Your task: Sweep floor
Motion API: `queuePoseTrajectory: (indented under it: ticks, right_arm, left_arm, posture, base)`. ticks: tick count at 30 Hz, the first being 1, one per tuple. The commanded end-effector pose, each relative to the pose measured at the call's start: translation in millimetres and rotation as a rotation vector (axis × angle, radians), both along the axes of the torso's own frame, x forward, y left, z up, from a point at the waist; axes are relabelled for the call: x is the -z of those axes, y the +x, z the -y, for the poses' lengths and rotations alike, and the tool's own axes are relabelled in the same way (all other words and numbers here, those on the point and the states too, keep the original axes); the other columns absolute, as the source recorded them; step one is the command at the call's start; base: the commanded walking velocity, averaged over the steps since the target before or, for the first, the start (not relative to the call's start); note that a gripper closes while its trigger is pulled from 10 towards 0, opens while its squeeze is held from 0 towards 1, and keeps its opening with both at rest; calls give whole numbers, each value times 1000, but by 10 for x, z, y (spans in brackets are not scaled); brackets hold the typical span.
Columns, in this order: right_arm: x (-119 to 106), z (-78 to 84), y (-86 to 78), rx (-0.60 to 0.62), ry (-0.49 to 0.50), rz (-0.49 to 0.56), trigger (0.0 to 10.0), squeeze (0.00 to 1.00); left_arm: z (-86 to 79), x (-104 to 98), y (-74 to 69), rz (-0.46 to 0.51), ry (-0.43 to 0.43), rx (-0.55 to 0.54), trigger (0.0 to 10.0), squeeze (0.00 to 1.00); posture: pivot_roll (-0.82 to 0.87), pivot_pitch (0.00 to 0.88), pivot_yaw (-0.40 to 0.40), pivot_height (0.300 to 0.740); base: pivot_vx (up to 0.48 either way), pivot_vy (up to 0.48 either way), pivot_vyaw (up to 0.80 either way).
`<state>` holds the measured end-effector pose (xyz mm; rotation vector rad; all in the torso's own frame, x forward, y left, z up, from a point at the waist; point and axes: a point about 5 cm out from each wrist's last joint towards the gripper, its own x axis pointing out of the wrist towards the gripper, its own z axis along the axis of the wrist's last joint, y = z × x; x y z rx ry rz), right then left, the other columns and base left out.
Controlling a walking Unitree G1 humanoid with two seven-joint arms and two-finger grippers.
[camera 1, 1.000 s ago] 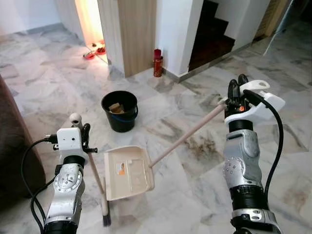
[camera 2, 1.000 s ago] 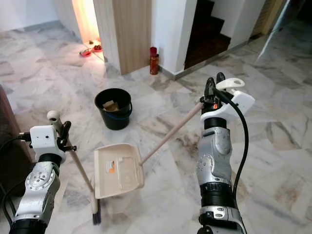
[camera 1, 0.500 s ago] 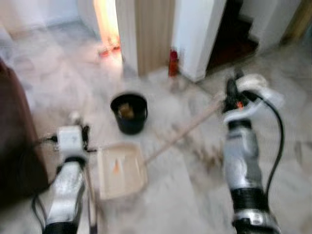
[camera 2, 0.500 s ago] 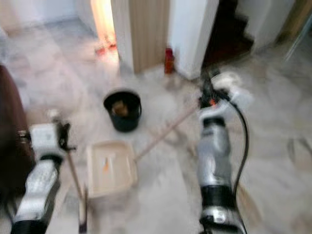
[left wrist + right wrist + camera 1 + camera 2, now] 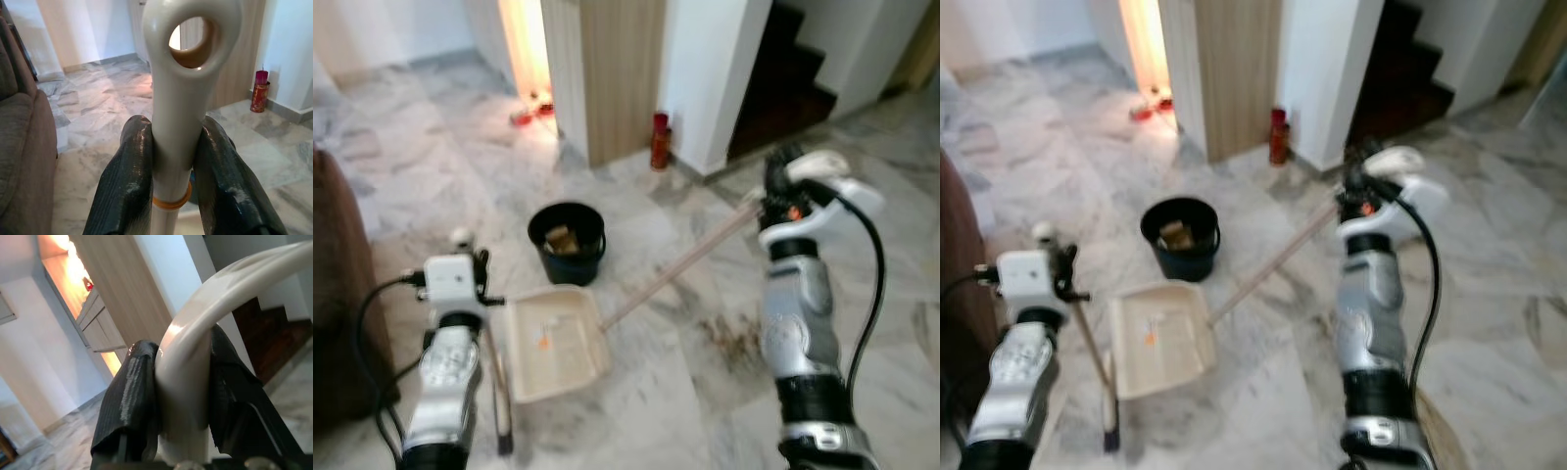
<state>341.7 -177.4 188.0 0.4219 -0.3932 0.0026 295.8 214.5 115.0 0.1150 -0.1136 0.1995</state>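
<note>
**A:** Where do the tools sit in the head view?

**B:** My left gripper (image 5: 478, 269), at lower left, pinches the broom (image 5: 495, 377); its bristle end rests on the floor at the bottom edge. Just right of it lies the dustpan (image 5: 553, 341), whose handle runs up-right to my right gripper (image 5: 781, 181).

**A:** And behind them?

**B:** The bucket (image 5: 567, 242) stands above the dustpan, centre-left. A canister (image 5: 659, 142) stands further up, against the wall. A sofa (image 5: 337, 294) occupies the left edge.
</note>
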Motion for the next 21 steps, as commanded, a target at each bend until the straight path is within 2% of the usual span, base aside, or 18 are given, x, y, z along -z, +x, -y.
queuePoseTrajectory:
  ticks: [1, 10, 21]
  right_arm:
    - [-205, -79, 19, -23, 6, 81, 10000, 0]
    - [-190, -68, 23, -24, 18, 71, 10000, 0]
    - [-148, -66, 17, -18, 30, 53, 10000, 0]
  left_arm:
    - [-45, -87, 16, 38, 4, -9, 10000, 0]
    - [-45, -89, 16, 39, 6, -7, 10000, 0]
    - [-23, -83, 23, 38, -7, 17, 10000, 0]
  posture:
    - [63, 0, -33, 740]
    - [63, 0, -32, 740]
    - [61, 0, -25, 740]
  base:
    - [341, 0, 0]
    - [345, 0, 0]
    - [0, 0, 0]
